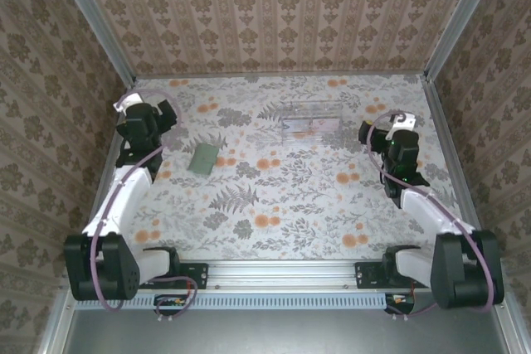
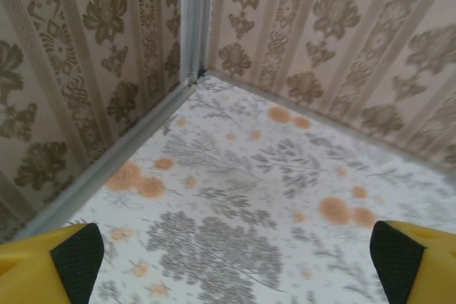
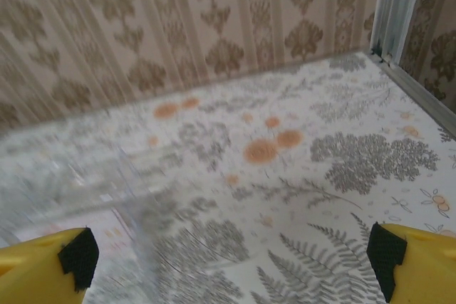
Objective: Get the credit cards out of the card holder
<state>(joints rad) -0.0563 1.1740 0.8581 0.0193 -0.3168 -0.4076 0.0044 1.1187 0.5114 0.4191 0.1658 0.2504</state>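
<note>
L gripper (image 2: 235, 263) at far left, jaws wide, nothing held, facing the far-left corner. Card holder (image 1: 202, 158) lies flat just right of that arm, left-centre on table (image 1: 286, 196); cards too small to make out. Clear tray (image 1: 311, 119) far centre. R gripper (image 3: 231, 258) at right, jaws wide, empty, well apart from holder. Risk, imo: holder's soft & unpinned, so a one-arm pull could drag it along; thin cards may slip.
</note>
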